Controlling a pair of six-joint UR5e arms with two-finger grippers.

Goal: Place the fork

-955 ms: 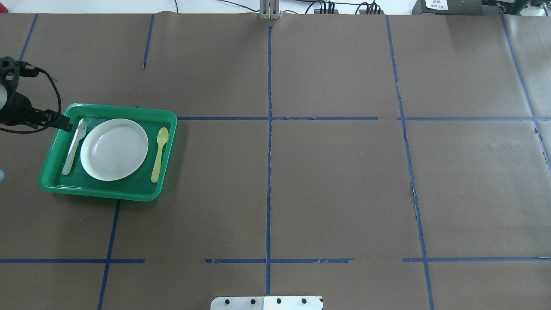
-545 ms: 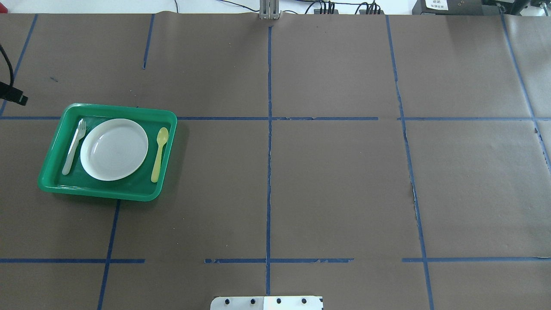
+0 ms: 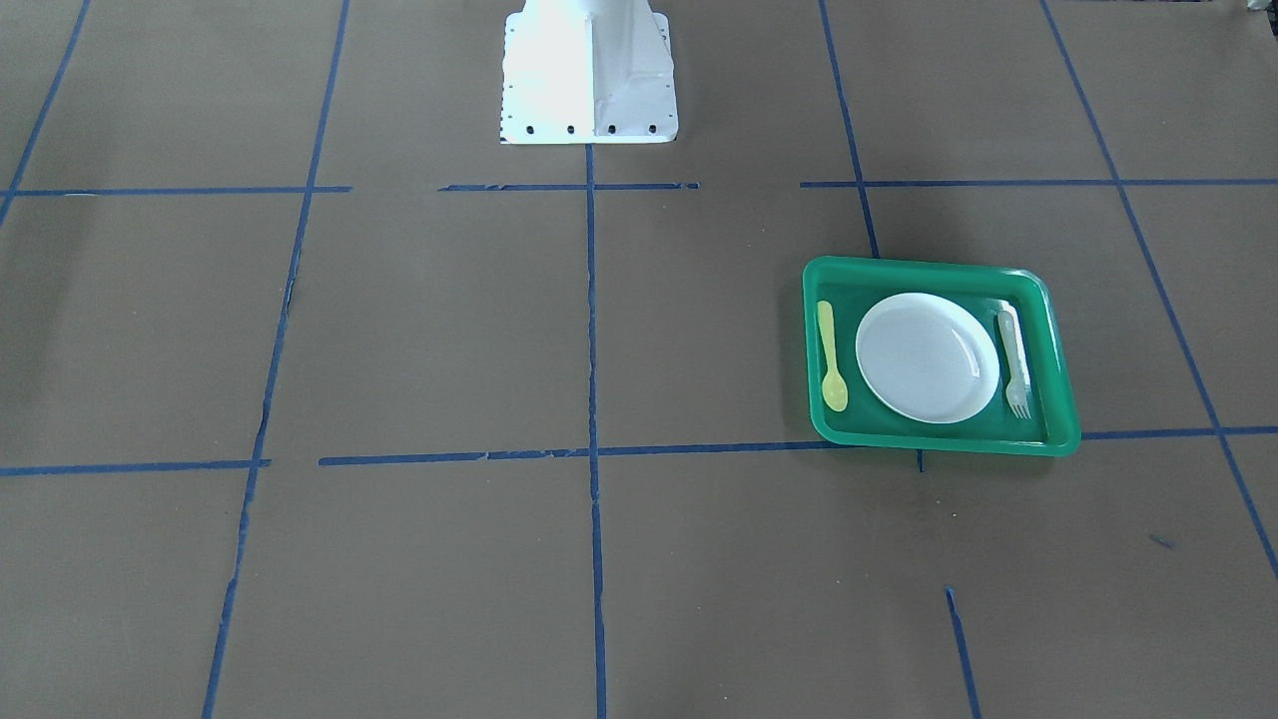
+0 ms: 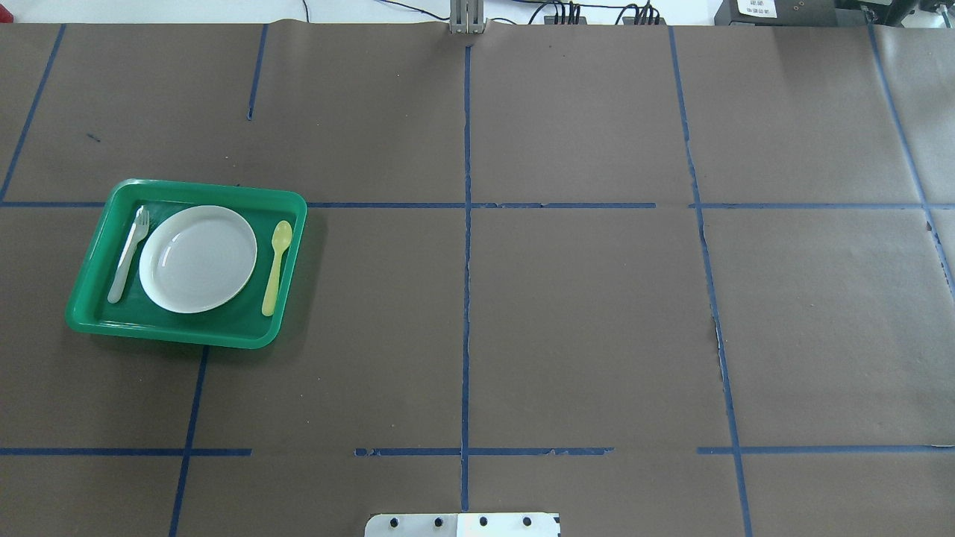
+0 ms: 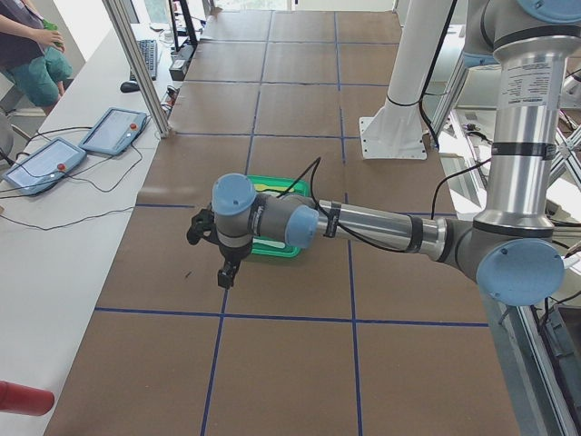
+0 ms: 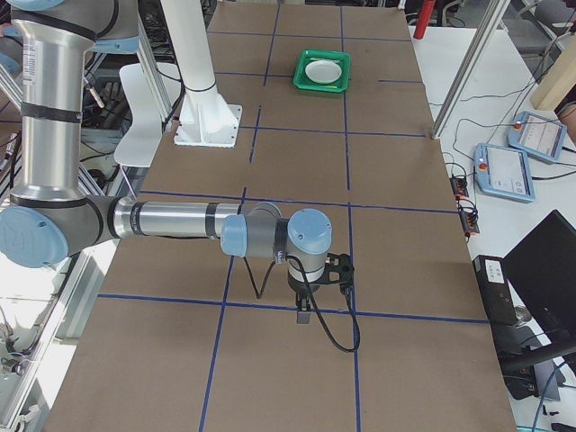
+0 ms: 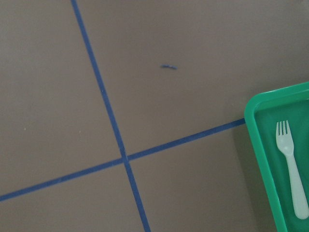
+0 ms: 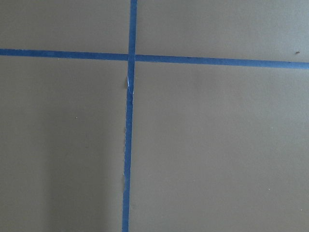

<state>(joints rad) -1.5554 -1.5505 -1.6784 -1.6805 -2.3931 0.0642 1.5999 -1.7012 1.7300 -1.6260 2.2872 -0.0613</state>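
Note:
The pale grey-green fork (image 4: 128, 253) lies flat in the green tray (image 4: 186, 186), left of the white plate (image 4: 198, 259), tines pointing away from me. It also shows in the front view (image 3: 1014, 361) and the left wrist view (image 7: 291, 166). The yellow-green spoon (image 4: 276, 267) lies on the plate's other side. My left gripper (image 5: 225, 272) hangs above the table just off the tray's outer edge, seen only in the left side view; I cannot tell its state. My right gripper (image 6: 303, 315) hovers far away over bare paper; I cannot tell its state.
The table is covered in brown paper with a blue tape grid. The white robot base plate (image 4: 462, 524) sits at the near middle edge. Tablets (image 5: 113, 130) and cables lie on the side bench beyond the table's far edge.
My left arm has drawn back to the left, out of the overhead view. The fork, plate, spoon and tray have not moved.

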